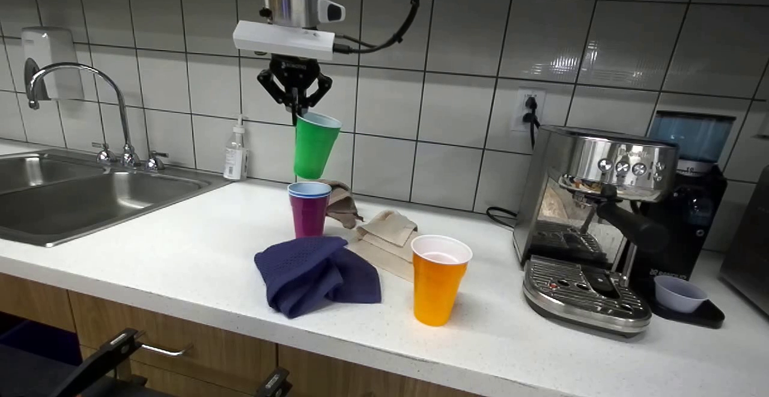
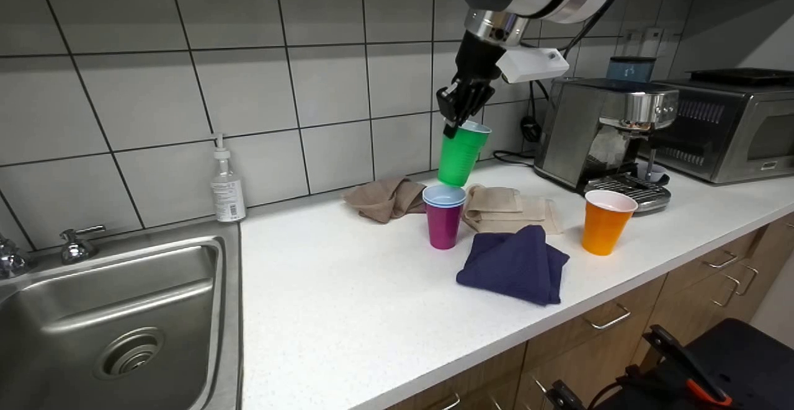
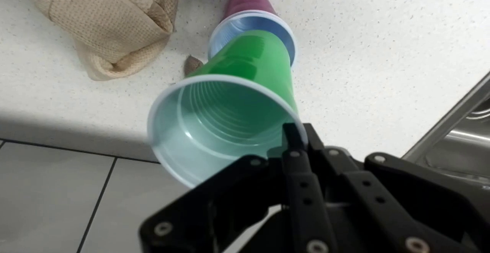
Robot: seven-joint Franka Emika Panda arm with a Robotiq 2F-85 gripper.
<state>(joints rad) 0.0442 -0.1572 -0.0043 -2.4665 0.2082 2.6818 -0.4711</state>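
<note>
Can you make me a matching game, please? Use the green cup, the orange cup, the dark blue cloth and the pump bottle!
Things:
1) green plastic cup
2) orange plastic cup
3) navy cloth
4) clear pump bottle

Where or how:
A) standing upright near the espresso machine
B) standing by the sink
C) tilted in the air, its rim pinched in the tool
D) lying loosely folded on the counter

Right pairs: 1-C, 2-A, 3-D, 4-B
</note>
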